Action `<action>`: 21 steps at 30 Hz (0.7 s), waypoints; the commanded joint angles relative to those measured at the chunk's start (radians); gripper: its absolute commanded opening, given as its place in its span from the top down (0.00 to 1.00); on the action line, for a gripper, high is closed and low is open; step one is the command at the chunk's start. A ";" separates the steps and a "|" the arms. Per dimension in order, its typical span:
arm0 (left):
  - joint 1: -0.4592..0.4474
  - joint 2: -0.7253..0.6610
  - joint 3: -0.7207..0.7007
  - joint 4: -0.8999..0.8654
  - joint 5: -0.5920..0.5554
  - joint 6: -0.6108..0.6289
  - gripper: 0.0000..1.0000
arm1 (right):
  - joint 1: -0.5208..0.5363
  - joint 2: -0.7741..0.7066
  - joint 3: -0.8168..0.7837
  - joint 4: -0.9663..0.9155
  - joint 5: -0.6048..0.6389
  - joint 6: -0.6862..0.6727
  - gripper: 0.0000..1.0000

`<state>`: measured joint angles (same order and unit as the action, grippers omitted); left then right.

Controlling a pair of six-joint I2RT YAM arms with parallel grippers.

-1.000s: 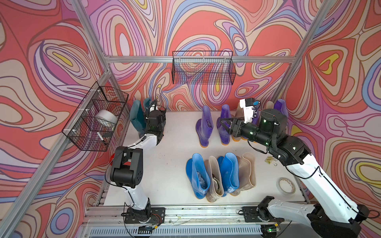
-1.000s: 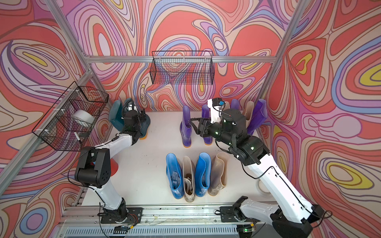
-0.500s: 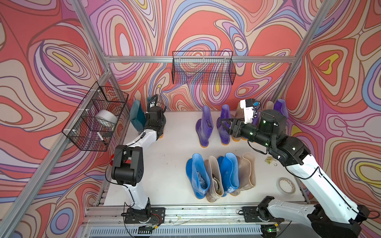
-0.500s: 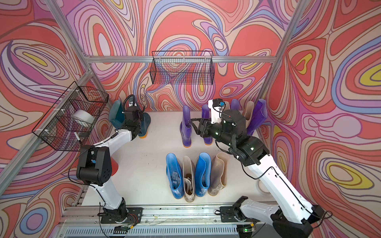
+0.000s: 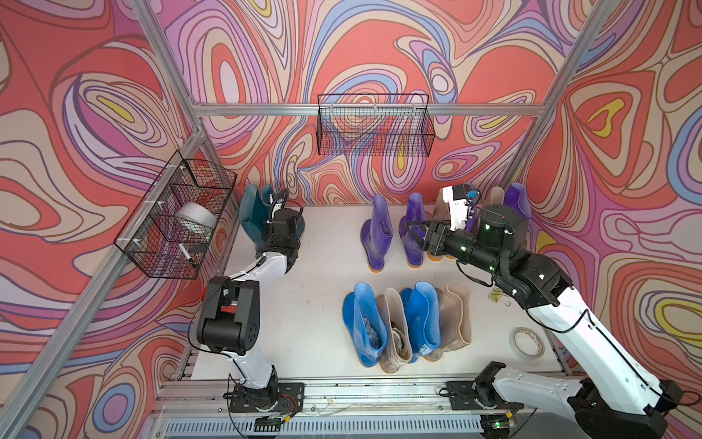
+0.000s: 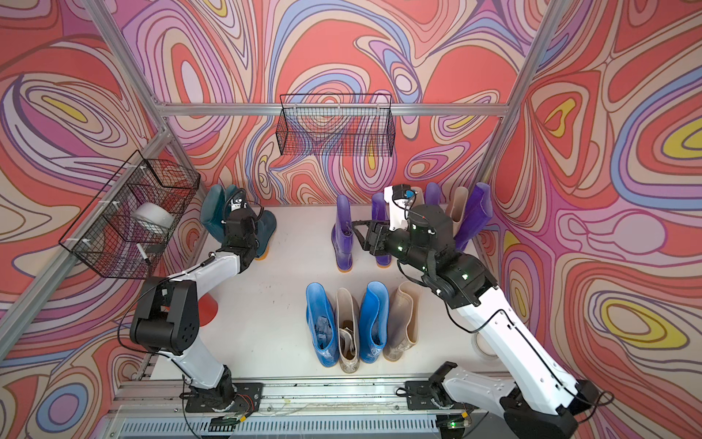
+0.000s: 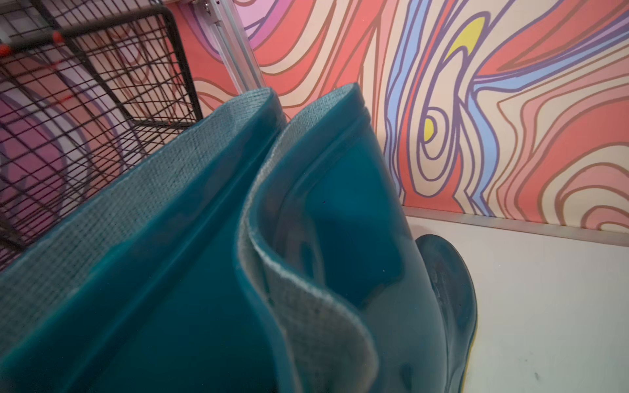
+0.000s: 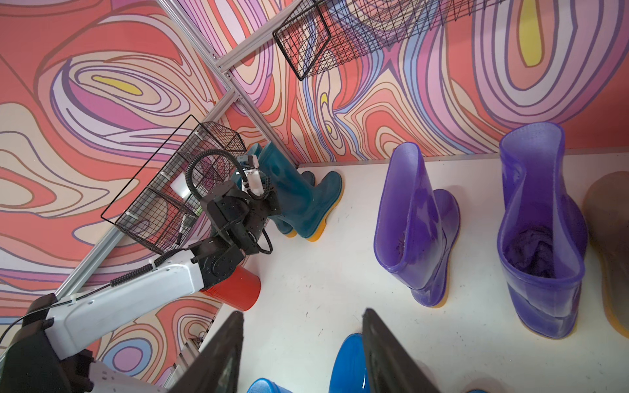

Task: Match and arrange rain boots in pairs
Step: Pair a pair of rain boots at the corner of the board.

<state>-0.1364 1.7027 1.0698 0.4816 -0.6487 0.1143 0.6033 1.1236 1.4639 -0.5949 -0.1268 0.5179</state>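
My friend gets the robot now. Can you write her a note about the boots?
Left claw: shut, seemingly pinching a teal boot by its rim, back left corner, beside the other teal boot.
Right claw: open, empty, near the two purple boots standing side by side.
Done, it seems: purple pair.
To do: front row alternates blue boots and beige boots; back-row boots behind the right arm, purple and beige, partly hidden.
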 commanded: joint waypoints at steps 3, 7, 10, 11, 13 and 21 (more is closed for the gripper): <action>0.006 -0.050 -0.030 0.078 -0.127 0.011 1.00 | -0.004 -0.008 -0.009 0.012 -0.006 0.002 0.43; 0.006 -0.049 -0.044 0.112 -0.205 0.016 1.00 | -0.005 -0.008 -0.010 0.009 -0.006 0.005 0.43; 0.007 -0.055 -0.063 0.149 -0.224 0.028 1.00 | -0.004 -0.011 -0.014 0.010 -0.004 0.004 0.43; 0.006 -0.057 -0.070 0.162 -0.223 0.030 1.00 | -0.004 -0.012 -0.014 0.010 -0.004 0.006 0.43; 0.006 -0.057 -0.073 0.175 -0.211 0.036 1.00 | -0.003 -0.012 -0.014 0.009 -0.002 0.005 0.43; 0.006 -0.019 -0.001 0.146 -0.144 0.060 0.96 | -0.004 -0.010 -0.024 0.017 0.001 0.009 0.43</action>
<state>-0.1368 1.6882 1.0149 0.5709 -0.7864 0.1482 0.6033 1.1233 1.4544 -0.5911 -0.1268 0.5186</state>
